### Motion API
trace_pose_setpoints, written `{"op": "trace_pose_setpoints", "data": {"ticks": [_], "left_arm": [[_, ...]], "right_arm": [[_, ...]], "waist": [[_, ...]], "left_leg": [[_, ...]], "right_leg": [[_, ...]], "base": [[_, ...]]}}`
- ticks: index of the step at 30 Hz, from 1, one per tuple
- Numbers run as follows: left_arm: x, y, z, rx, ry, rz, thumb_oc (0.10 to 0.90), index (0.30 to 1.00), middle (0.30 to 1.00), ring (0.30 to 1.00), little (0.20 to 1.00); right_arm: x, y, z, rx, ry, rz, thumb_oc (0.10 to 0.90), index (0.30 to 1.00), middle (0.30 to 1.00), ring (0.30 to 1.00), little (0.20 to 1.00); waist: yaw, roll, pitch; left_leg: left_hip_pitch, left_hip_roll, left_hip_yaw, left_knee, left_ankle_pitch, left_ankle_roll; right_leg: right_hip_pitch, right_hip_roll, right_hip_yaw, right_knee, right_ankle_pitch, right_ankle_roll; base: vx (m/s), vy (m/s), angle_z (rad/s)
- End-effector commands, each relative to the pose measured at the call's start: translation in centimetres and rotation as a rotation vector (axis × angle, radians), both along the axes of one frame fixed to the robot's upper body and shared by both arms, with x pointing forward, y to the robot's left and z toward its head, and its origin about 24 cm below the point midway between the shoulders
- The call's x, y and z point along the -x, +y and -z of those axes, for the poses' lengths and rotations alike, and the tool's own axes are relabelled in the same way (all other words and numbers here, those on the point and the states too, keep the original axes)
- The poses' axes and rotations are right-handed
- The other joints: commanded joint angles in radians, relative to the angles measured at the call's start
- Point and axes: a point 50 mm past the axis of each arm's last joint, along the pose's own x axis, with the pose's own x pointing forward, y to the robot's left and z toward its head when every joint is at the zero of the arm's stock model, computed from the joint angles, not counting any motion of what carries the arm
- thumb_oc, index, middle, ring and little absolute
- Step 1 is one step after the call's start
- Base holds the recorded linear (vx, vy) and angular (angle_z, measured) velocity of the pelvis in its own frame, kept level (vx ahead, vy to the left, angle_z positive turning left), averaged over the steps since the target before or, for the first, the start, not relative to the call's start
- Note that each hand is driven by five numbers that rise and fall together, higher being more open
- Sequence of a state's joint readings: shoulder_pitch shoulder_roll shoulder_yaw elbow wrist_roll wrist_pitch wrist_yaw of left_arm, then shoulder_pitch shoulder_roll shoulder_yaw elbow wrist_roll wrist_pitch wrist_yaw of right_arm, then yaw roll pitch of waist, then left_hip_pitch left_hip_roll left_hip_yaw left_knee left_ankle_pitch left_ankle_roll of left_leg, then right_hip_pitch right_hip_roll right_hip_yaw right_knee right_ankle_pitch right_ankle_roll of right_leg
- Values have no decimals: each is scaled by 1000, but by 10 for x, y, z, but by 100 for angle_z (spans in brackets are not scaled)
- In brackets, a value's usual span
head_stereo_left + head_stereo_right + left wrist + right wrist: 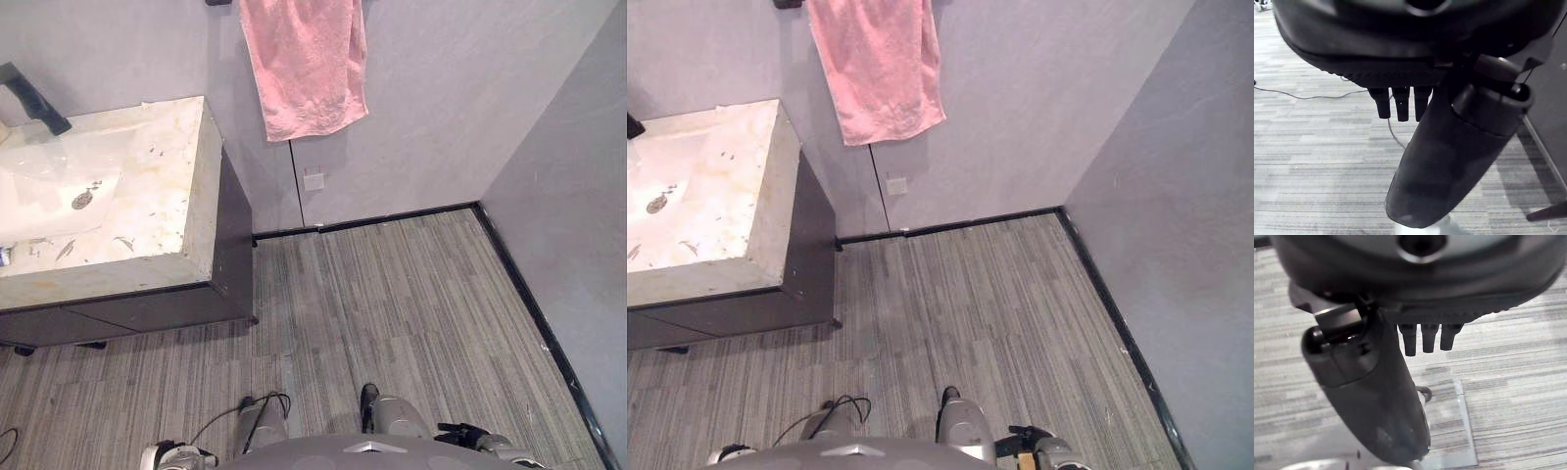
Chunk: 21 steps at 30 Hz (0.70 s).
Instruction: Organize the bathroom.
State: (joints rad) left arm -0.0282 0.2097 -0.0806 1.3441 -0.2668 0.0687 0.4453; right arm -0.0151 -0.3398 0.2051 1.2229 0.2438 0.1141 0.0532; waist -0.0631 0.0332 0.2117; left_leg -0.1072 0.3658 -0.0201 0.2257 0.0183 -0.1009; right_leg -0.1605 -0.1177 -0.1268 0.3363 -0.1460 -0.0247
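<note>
A pink towel (304,64) hangs on the back wall, to the right of the vanity. The pale stone counter (167,176) with a white basin (54,186) and a black faucet (34,98) stands at the left on a dark cabinet (230,245). My left hand (1400,44) hangs low over the striped floor, its fingers (1399,103) straight and its thumb (1440,166) out, holding nothing. My right hand (1420,279) hangs the same way, open and empty, and its dark bulk (470,436) appears at the bottom right.
Grey striped flooring (392,304) stretches from the cabinet to the right wall (578,225), edged by a black skirting. A small white socket (313,181) sits low on the back wall. A small object (5,257) lies at the counter's left edge.
</note>
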Motion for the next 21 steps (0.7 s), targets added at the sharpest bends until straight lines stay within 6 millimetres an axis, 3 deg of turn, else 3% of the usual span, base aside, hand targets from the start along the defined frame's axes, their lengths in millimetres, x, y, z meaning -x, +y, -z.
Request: {"op": "trace_pose_setpoints", "data": {"ticks": [1,4,9,10,11,12,13,15,17,19,21], "left_arm": [[-36,40,-22,-152,-66,57,800,900,900,900,900],[-48,53,-31,-193,-100,47,800,900,900,900,900],[-40,61,-33,-228,-79,52,800,900,900,900,900],[-30,71,-35,-248,-31,96,800,900,900,900,900],[-30,72,-35,-249,-26,101,800,900,900,900,900],[-22,79,-37,-268,-7,100,800,900,900,900,900],[-12,86,-39,-283,-1,68,800,900,900,900,900],[-1,94,-41,-306,4,30,800,900,900,900,900],[1,98,-44,-323,-5,20,800,900,900,900,900],[-4,99,-45,-330,-15,17,800,900,900,900,900],[-15,94,-45,-332,-43,27,800,900,900,900,900]], "right_arm": [[-16,-15,-9,36,-70,0,800,900,900,900,900],[-24,-19,-13,44,-112,2,800,900,900,900,900],[-23,-21,-15,53,-112,21,800,900,900,900,900],[-17,-23,-14,66,-107,53,800,900,900,900,900],[-17,-23,-14,64,-105,53,800,900,900,900,900],[-18,-23,-14,58,-108,53,800,900,900,900,900],[-20,-23,-15,57,-90,19,800,900,900,900,900],[-21,-25,-16,59,-77,-3,800,900,900,900,900],[-20,-26,-16,54,-79,-2,800,900,900,900,900],[-18,-27,-16,57,-85,2,800,900,900,900,900],[-19,-25,-15,64,-88,15,800,900,900,900,900]], "waist": [[-27,-13,40],[-18,-23,69],[-8,-40,61],[27,-65,51],[30,-66,53],[52,-74,54],[70,-81,51],[78,-72,36],[60,-64,21],[40,-71,9],[42,-80,-10]], "left_leg": [[18,-57,62,22,5,13],[-31,-96,52,130,-81,5],[-25,-101,63,179,-139,5],[6,-136,90,194,-186,26],[11,-137,94,194,-190,27],[32,-139,142,197,-206,36],[50,-148,183,189,-216,52],[72,-166,226,143,-196,83],[76,-196,204,100,-168,96],[82,-240,165,71,-152,99],[81,-294,114,21,-126,107]], "right_leg": [[-35,-179,122,84,45,138],[-8,-256,130,23,123,179],[58,-301,121,-80,193,201],[70,-395,84,-155,369,217],[74,-401,78,-161,381,219],[69,-429,16,-173,433,230],[61,-427,-47,-159,437,236],[58,-321,-97,-68,314,206],[26,-165,-38,6,215,175],[12,-33,0,-4,162,144],[48,-5,-55,-117,148,105]], "base": [[-39,388,19],[-13,349,48],[95,196,11],[177,271,-11],[164,270,-33],[41,118,-44],[49,170,-72],[20,162,-111],[9,85,-80],[50,9,10],[47,-58,72]]}}
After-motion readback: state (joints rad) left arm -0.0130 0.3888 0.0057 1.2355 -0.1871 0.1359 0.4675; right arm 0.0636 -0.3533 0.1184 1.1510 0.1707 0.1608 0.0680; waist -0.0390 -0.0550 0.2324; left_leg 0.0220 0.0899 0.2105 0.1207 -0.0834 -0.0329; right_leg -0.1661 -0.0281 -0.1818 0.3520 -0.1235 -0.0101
